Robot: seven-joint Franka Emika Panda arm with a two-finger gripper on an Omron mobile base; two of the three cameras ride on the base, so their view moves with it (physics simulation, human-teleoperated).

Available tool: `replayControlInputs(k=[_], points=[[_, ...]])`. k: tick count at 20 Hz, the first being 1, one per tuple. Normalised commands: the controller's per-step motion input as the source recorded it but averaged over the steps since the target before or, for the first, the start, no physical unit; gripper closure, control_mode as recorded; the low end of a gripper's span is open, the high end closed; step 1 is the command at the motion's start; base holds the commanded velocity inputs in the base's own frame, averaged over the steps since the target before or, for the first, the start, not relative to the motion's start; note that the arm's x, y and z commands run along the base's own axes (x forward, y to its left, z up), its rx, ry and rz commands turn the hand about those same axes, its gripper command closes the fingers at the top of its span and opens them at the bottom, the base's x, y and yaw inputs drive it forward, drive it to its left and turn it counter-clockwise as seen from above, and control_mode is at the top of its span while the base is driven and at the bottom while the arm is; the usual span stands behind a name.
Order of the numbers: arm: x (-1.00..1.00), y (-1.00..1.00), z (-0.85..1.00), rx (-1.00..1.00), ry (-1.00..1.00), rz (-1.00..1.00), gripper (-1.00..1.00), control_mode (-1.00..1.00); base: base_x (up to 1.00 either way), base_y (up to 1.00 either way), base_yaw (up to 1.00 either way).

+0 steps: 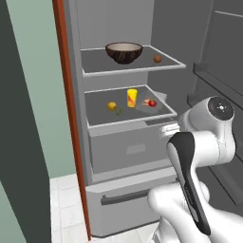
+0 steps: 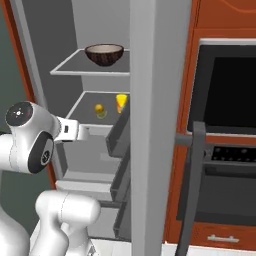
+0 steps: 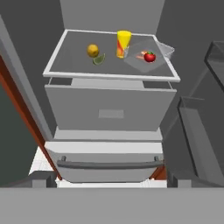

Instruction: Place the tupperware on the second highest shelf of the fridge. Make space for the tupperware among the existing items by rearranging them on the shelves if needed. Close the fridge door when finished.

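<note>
While my two-finger gripper (image 3: 112, 186) hangs spread and empty, the pale shallow rectangular tupperware (image 3: 148, 54) sits on the lower dark shelf (image 3: 70, 54) — at three o'clock of the yellow-orange glass (image 3: 124, 43). Its red tomato (image 3: 150, 57) shows inside.

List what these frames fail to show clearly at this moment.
- Tupperware: hidden behind the open fridge door in the right base view.
- Its carrot piece: too small to make out in the left base view.
- Gripper: fingers show only at the hand view's bottom edge; the arm's own links partly cover it in the base views.
- Top shelf: cut off above the hand view.
</note>
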Motion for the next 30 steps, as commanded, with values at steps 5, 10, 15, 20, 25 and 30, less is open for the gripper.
replayControlInputs(k=[5,10,15,20,25,30], points=[[0.00,0.00,0.00,0.00,0.00,0.00,-1.00,1.00,-0.57,-0.01,0.00],[0.00,0.00,0.00,0.00,0.00,0.00,-1.00,1.00,-0.59,0.00,0.00],[0.00,0.00,0.00,0.00,0.00,0.00,-1.00,1.00,-0.56,-0.03,0.00],[0.00,0.00,0.00,0.00,0.00,0.00,-1.00,1.00,-0.51,-0.05,0.00],[0.00,0.00,0.00,0.00,0.00,0.00,-1.00,1.00,-0.41,-0.11,0.00],[0.00,0.00,0.00,0.00,0.00,0.00,-1.00,1.00,-0.35,-0.15,0.00]])
